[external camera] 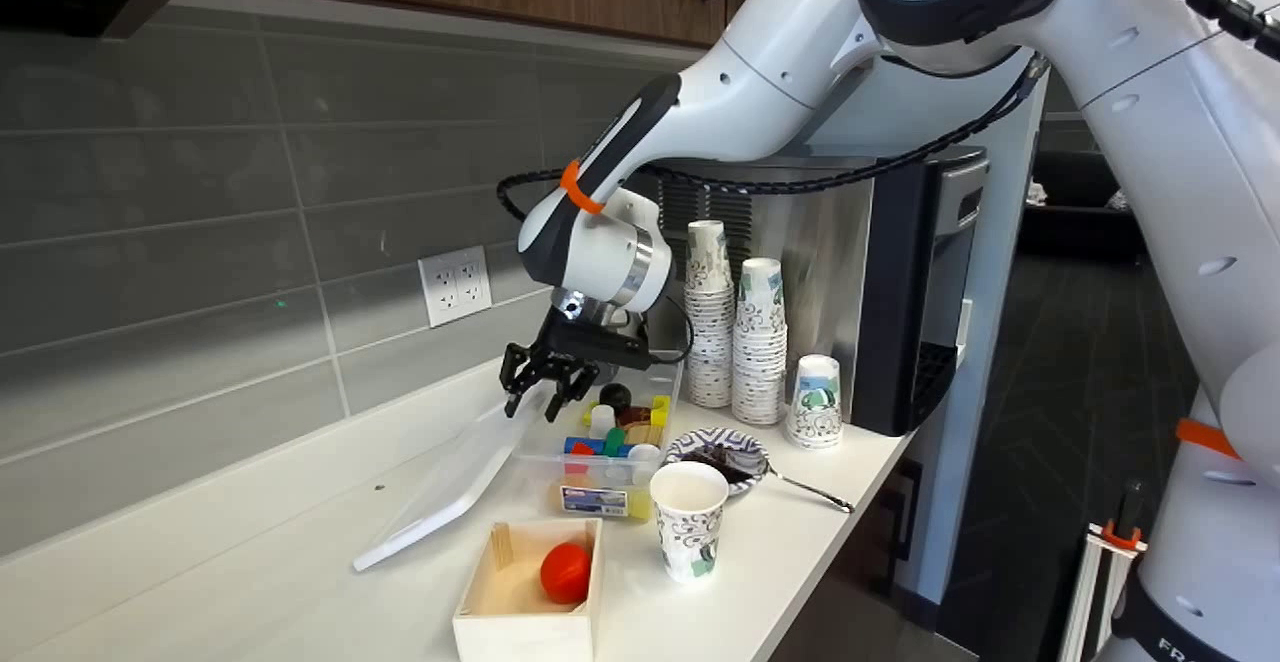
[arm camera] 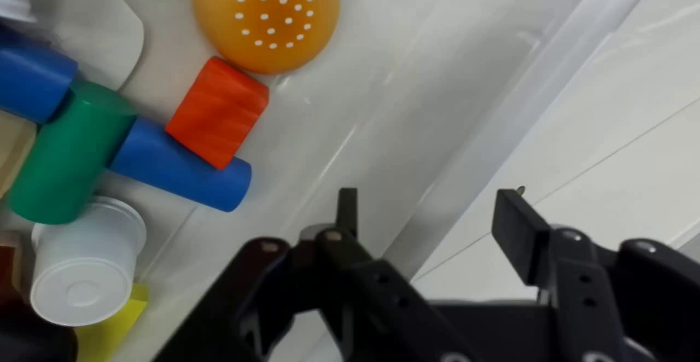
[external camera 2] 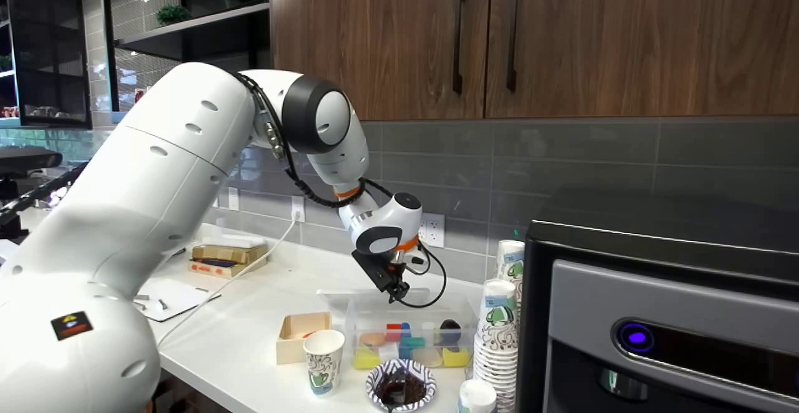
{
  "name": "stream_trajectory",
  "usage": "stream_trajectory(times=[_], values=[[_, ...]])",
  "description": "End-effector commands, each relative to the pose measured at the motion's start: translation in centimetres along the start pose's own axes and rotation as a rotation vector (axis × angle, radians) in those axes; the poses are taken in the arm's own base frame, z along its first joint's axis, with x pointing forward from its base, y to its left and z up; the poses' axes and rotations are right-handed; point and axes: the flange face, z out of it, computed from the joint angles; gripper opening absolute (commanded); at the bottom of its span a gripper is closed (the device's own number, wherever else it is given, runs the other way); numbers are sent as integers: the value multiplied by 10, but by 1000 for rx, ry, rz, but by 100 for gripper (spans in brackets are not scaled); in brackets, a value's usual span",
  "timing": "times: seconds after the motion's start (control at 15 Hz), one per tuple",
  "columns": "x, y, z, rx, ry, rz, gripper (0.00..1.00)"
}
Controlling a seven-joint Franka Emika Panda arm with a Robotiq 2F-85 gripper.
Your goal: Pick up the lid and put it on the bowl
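The lid (external camera: 455, 487) is a thin whitish translucent plate beside the tub on the backsplash side, seeming tilted. Part of it shows behind the tub in an exterior view (external camera 2: 337, 301). The bowl is a clear rectangular tub (external camera: 540, 464) with colourful pieces inside; it also shows in an exterior view (external camera 2: 471, 325) and in the wrist view (arm camera: 328, 138). My gripper (external camera: 533, 412) is open and empty above the tub's lid side. In the wrist view its fingers (arm camera: 426, 198) stand apart on either side of a pale diagonal edge; I cannot tell whether this is lid or tub rim.
A tan wooden tray (external camera: 525, 632) with a red object stands in front of the tub. A paper cup (external camera: 690, 532) and a patterned paper bowl (external camera: 740, 437) with a utensil stand beside it. Cup stacks (external camera: 760, 362) and a dispenser (external camera: 920, 282) are further back. The tiled wall (external camera: 200, 362) is close.
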Motion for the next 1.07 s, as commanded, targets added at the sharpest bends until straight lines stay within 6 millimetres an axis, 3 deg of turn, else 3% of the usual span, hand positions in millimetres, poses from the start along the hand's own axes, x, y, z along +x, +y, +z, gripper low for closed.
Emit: stream_trajectory(times=[0.0, 0.13, 0.4, 1.0], values=[[8, 2, 2, 20, 12, -2, 35], [8, 2, -3, 23, 19, -2, 21], [6, -5, -22, 40, 46, -7, 5], [-1, -10, -71, 121, 186, -23, 1]])
